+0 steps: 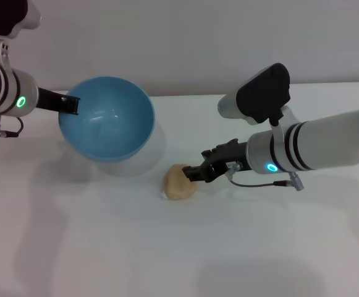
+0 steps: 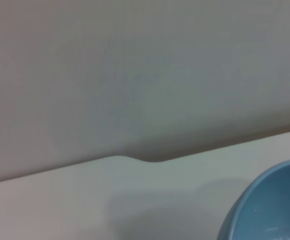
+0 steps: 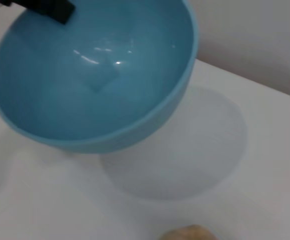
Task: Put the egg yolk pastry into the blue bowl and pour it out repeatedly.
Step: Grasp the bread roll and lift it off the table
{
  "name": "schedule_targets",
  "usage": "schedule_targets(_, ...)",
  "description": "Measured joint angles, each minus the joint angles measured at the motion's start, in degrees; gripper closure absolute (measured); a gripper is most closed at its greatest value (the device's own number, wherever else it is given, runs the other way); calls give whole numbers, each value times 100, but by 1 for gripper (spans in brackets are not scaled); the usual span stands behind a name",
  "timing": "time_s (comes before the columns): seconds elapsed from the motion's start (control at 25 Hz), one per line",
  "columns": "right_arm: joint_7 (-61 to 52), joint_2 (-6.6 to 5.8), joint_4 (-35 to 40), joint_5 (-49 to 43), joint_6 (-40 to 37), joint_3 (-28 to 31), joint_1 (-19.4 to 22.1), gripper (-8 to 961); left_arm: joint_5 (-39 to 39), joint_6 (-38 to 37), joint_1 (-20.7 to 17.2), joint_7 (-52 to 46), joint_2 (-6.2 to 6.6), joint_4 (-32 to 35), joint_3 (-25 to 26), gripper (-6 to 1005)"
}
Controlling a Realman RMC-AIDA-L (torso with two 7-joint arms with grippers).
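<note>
The blue bowl [image 1: 108, 120] hangs tilted above the white table, its opening turned toward the front and right, and it is empty. My left gripper [image 1: 71, 104] is shut on its left rim; in the right wrist view one black finger [image 3: 47, 7] lies over the rim of the bowl [image 3: 95, 75]. A slice of the bowl [image 2: 269, 210] also shows in the left wrist view. The egg yolk pastry [image 1: 178, 182] lies on the table, in front and to the right of the bowl. My right gripper [image 1: 194, 173] is at the pastry's right side, reaching for it. The pastry [image 3: 189, 234] barely shows in the right wrist view.
The white table [image 1: 105, 247] spreads across the view, with a plain grey wall [image 2: 135, 75] behind its back edge. The bowl's shadow [image 3: 184, 150] falls on the table beneath it. No other objects show.
</note>
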State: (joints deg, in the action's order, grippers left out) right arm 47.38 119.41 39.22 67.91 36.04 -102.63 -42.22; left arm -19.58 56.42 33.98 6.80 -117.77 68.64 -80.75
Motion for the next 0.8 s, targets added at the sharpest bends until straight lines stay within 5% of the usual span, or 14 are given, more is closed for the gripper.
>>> schedule_targets(0.8, 29, 38, -490, 1663, -1391, -1711, -79, 396, -21, -26, 117, 6, -9, -2, -37, 988)
